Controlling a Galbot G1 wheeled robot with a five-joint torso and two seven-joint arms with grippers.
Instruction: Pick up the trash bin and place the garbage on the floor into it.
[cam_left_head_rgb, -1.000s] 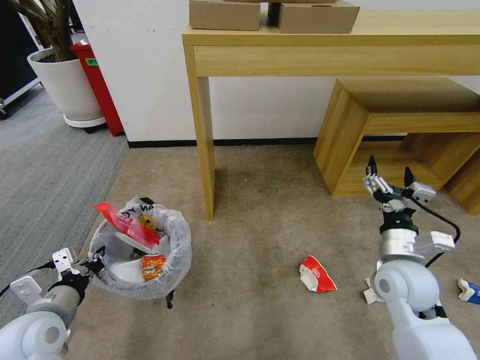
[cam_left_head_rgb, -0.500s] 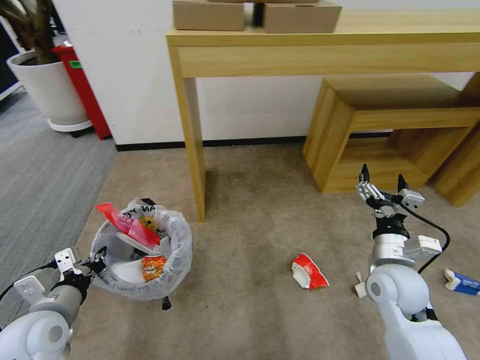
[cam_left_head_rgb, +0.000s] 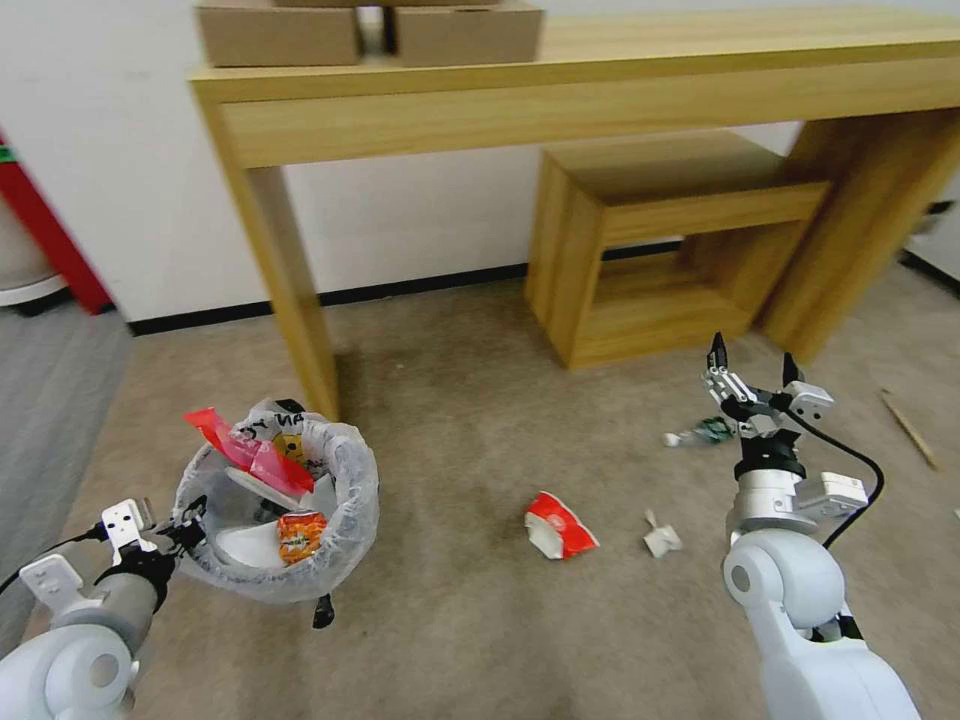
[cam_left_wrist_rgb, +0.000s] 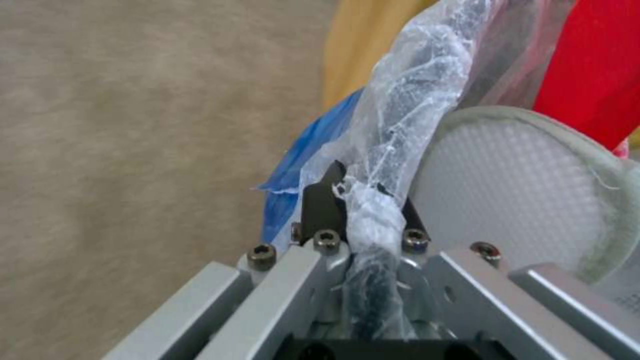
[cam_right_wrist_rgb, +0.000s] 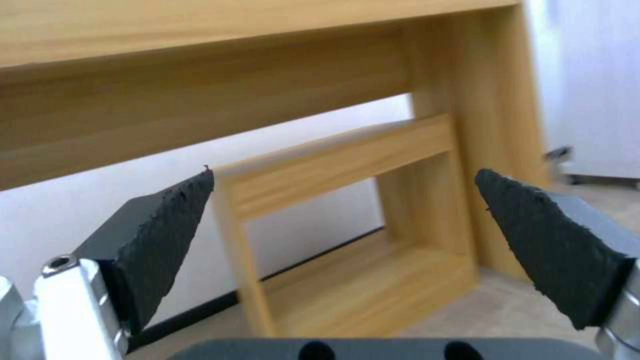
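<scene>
The left gripper (cam_left_head_rgb: 185, 522) pinches the part-filled trash bin's (cam_left_head_rgb: 345, 520) rim; the right gripper (cam_left_head_rgb: 752, 375) hangs spread, with a red wrapper (cam_left_head_rgb: 560, 525), crumpled paper (cam_left_head_rgb: 660, 540) and bottle (cam_left_head_rgb: 705, 432) left on the carpet (cam_left_head_rgb: 470, 620).

The trash bin (cam_left_head_rgb: 283, 520), black with a crinkly white liner, is held upright above the beige floor (cam_left_head_rgb: 470, 640), holding a red bag (cam_left_head_rgb: 245, 450), white slipper (cam_left_head_rgb: 250, 545) and orange wrapper (cam_left_head_rgb: 298, 535). A red-white wrapper (cam_left_head_rgb: 560, 525), crumpled paper (cam_left_head_rgb: 660, 540), small bottle (cam_left_head_rgb: 705, 432) and wooden stick (cam_left_head_rgb: 910, 430) lie scattered on the carpet.
</scene>
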